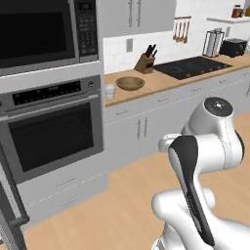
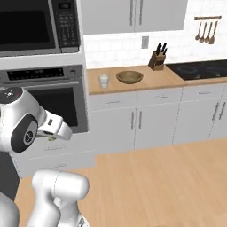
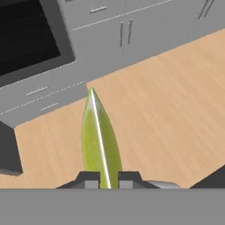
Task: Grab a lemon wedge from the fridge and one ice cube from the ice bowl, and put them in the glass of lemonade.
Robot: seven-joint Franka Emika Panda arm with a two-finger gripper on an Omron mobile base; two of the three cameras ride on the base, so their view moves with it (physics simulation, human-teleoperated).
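A knife block [image 2: 157, 60] is standing right of the ice bowl [image 2: 129, 77] and glass of lemonade [image 2: 103, 80] on the far counter [image 2: 146, 80]. The gripper [image 3: 107, 179] is pinching the lemon wedge [image 3: 100, 140], a yellow-green pointed sliver, above the wooden floor [image 3: 167, 101]. The wedge's lower end is sitting hidden between the fingers.

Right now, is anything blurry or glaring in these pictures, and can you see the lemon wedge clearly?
Hand view: lemon wedge large and soft-edged, a pale streak down its middle, pinched in the gripper. Left base view: even light, glass of lemonade small. Right base view: ice bowl distinct, no glare.
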